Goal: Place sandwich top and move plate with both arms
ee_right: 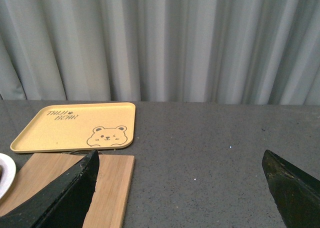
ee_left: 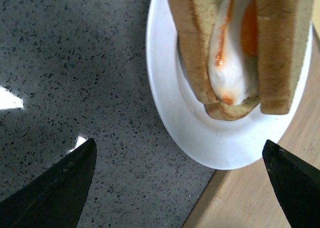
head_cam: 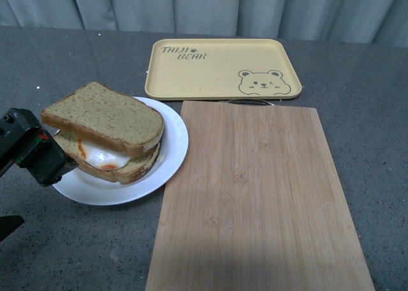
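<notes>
One sandwich top over egg, white plate

The plate sits on the table toward the left. Its right rim meets the left edge of the cutting board, which lies in the middle and runs toward the near side. On the plate is a bread slice with an egg on it, and the sandwich top lies over the egg. The tray lies just behind the board. A curtain hangs behind the table.
</notes>
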`<state>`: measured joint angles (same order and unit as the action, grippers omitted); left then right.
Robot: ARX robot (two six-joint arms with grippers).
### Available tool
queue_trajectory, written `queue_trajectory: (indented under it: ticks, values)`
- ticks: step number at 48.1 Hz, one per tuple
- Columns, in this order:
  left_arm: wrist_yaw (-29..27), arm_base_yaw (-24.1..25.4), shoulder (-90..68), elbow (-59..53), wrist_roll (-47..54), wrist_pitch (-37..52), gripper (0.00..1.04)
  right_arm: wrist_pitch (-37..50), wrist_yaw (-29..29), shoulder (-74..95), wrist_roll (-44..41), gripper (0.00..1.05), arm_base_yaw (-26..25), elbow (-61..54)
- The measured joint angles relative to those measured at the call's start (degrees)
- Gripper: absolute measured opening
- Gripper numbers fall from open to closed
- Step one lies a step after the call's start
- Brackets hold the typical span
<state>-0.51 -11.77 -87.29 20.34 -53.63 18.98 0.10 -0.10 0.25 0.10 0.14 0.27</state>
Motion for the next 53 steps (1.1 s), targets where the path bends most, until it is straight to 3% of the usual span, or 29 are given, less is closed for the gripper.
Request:
queue_trajectory:
  ticks: [20, 32, 40, 53]
  values:
    - [-1.5, 0.2, -14.1, 6.8, -11.1, 4.5, 0.97, 0.0, 0.0, 0.0, 0.0, 0.95, 0.0, 0.0]
    - [-2.3, -0.3, -17.7, 9.6, -13.7, 4.5, 0.62, 0.0, 0.0, 0.0, 0.0, 0.95, 0.0, 0.0]
    - [-3.3, -0.9, -20.7, 11.7, -15.7, 4.2, 0.3, 0.0, 0.0, 0.0, 0.0, 0.95, 0.0, 0.0]
    - [-1.6, -0.7, -21.1, 12.9, -17.7, 6.3, 0.06, 0.0, 0.0, 0.0, 0.0, 0.95, 0.0, 0.0]
